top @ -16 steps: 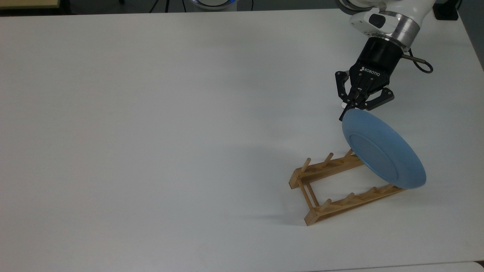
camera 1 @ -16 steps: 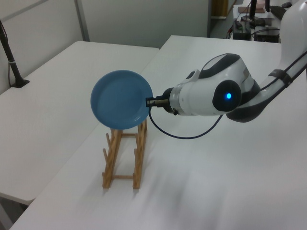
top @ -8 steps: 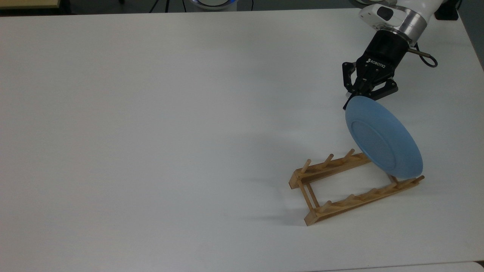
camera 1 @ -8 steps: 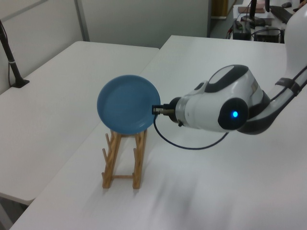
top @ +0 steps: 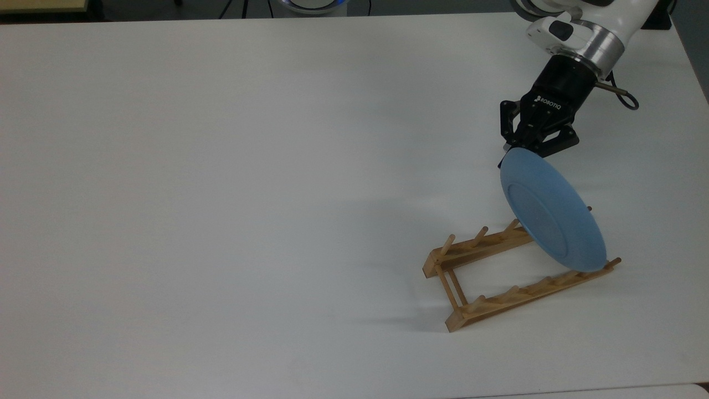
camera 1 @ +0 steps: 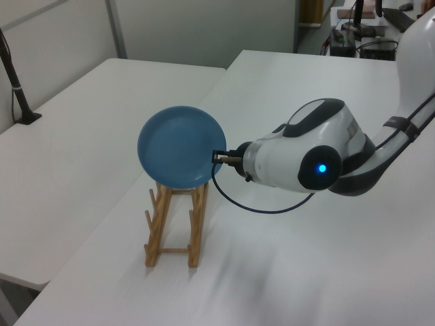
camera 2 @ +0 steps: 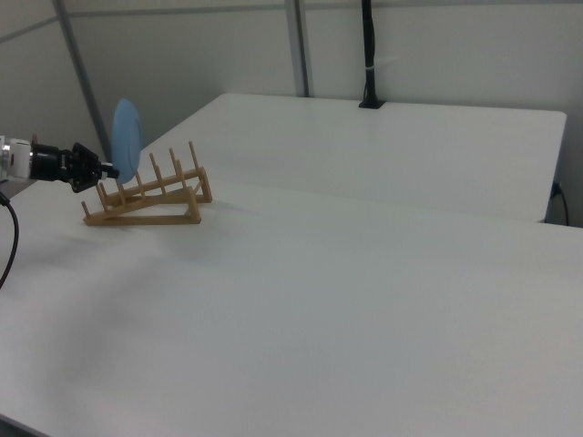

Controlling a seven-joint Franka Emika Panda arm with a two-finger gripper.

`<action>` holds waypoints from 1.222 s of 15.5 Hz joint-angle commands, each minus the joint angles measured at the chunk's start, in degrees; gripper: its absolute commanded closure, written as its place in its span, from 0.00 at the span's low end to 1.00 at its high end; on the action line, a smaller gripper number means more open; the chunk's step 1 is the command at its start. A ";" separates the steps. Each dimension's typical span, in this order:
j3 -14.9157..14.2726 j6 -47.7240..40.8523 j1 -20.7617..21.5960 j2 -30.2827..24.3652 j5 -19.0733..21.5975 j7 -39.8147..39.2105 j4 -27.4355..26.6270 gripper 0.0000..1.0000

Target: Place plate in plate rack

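While the end effector (top: 526,149) stays clamped on the rim of the blue plate (top: 551,219), the plate stands nearly on edge over the far end of the wooden rack (top: 498,277), near the desk's (top: 221,166) right edge in the top view. Its lower rim now sits at the last pegs of both rails. A second ago the plate hung past that end, overlapping the outer rail; it has since swung back and tipped more upright, so the end peg shows clear beside it. In the left view the plate (camera 1: 181,147) sits squarely above the two rails of the rack (camera 1: 173,227), with the arm reaching in from the left view's right. In the right view it (camera 2: 126,138) stands thin and upright at the rack's (camera 2: 146,196) low end. Judged from this, the plate is lined up with the last slot, and lowering and letting go remain. Whether its rim already touches wood cannot be told.
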 commanded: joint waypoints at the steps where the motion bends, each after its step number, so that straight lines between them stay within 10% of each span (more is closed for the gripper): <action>1: -1.33 -1.38 2.08 2.36 1.74 0.71 2.60 1.00; 11: -1.85 -0.42 2.26 5.44 2.09 0.89 3.83 1.00; 12: -1.85 -0.42 2.26 5.62 2.09 1.50 3.83 0.85; 14: -1.85 -0.51 2.26 5.62 2.62 2.64 3.74 0.15; 15: -1.85 -0.59 2.26 5.62 2.71 2.56 3.74 0.00; 19: -1.77 -0.51 1.74 4.31 4.89 2.30 3.74 0.00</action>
